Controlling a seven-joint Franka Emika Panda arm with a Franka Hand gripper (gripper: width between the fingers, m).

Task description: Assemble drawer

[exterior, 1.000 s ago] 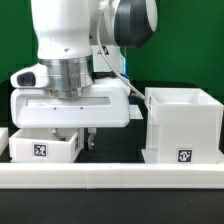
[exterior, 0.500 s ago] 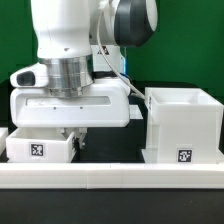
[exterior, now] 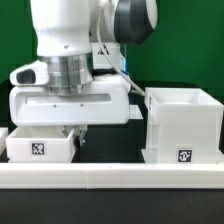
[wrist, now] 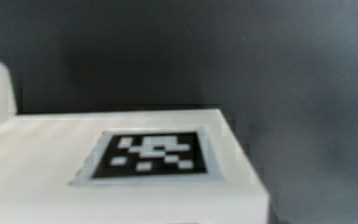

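Exterior view: tray (exterior: 40,147), black table (exterior: 112,152), green backdrop (exterior: 192,48).

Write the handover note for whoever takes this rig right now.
The gripper is low at the tray's end nearer the shell; it is shut on the tray's end wall.
The tray sits at the exterior view's left, with its tag facing the camera. The wrist view shows a tagged white part close below, probably this tray.
The shell stands at the exterior view's right, apart from the tray.
Done: no tray is seen in the shell.
Left: put the trays into the shell.
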